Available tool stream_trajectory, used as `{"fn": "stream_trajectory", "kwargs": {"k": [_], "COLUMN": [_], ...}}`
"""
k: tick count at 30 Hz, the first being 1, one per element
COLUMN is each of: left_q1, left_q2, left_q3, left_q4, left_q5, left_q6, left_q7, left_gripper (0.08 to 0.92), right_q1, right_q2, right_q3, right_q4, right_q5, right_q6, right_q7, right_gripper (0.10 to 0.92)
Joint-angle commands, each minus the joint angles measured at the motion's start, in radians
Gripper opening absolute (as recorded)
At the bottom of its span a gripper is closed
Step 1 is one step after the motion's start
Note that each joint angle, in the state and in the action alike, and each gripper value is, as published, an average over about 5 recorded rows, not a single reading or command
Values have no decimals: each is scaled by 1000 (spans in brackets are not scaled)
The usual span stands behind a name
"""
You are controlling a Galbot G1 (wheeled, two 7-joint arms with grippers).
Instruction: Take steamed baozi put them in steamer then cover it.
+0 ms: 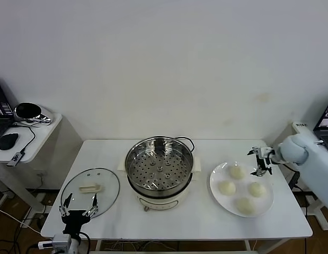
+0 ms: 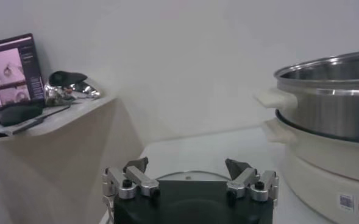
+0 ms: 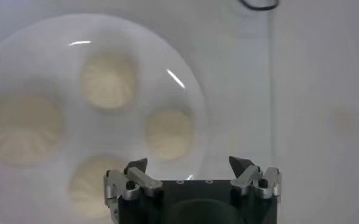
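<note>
a: steel steamer (image 1: 159,169) sits mid-table with its tray bare, so no baozi (image 1: 237,171) has gone in yet. all four lie on the plate (image 1: 219,197) to its right.

b: so which step?

a: the first pick, i'd judge. the right gripper (image 1: 262,161) hovers over the plate's far right edge, fingers spread wide, holding nothing.

b: what does the next move call for?

a: probably shifting over one bun, dropping so the fingers straddle it, then closing softly; they look squashy.

b: arm pose?

a: the right arm reaches in from the table's right side, wrist bent so the gripper points down at the plate.

b: and the other arm?

a: the left gripper (image 1: 79,205) waits at the near left edge, wide open and empty, just beside the cover (image 1: 90,191), which lies flat on the table left of the steamer.
</note>
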Motion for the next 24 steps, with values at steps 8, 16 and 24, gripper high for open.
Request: {"fn": "stream_trajectory", "kwargs": {"k": [8,16,24], "left_q1": [6,7,4], "left_q2": [2,2,0], "left_q3": [-17,-17,-15], "left_q4": [-1,-2,-1], "left_q5": [7,13,18], "left_q6": [-3,-7,-11], "left_q7": [4,5,5], "left_gripper": [823,823,823], "right_q1": [87,59,47], "right_q2": [180,201,219], "right_q3": [-115,-83,-57], "right_q4": [-234,-268,-293], "right_q5": [-65,-99,-114], "right_q6": [20,26,28], "right_q7": [-30,-15,5], "right_gripper": [823,823,819]}}
